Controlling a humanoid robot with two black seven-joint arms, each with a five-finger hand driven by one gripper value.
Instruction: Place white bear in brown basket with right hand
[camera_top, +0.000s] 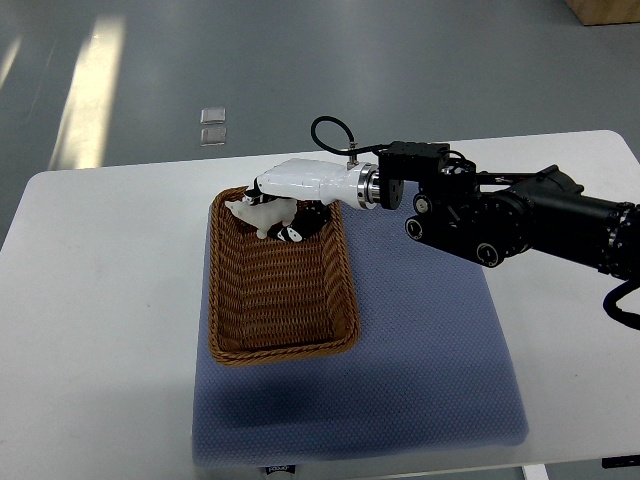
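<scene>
Top view: the right arm (520, 215) entered from the right edge and reached across the table (100, 260) to the far end of the brown basket (280, 345). The right hand (285, 200) was positioned over that end, its fingers curled around the white bear (258, 213). The bear was held above the basket's far interior, just inside the rim; contact with the woven floor could not be determined. The basket lay on a blue mat (420, 340), at the mat's left side. The basket's near portion held nothing visible.
</scene>
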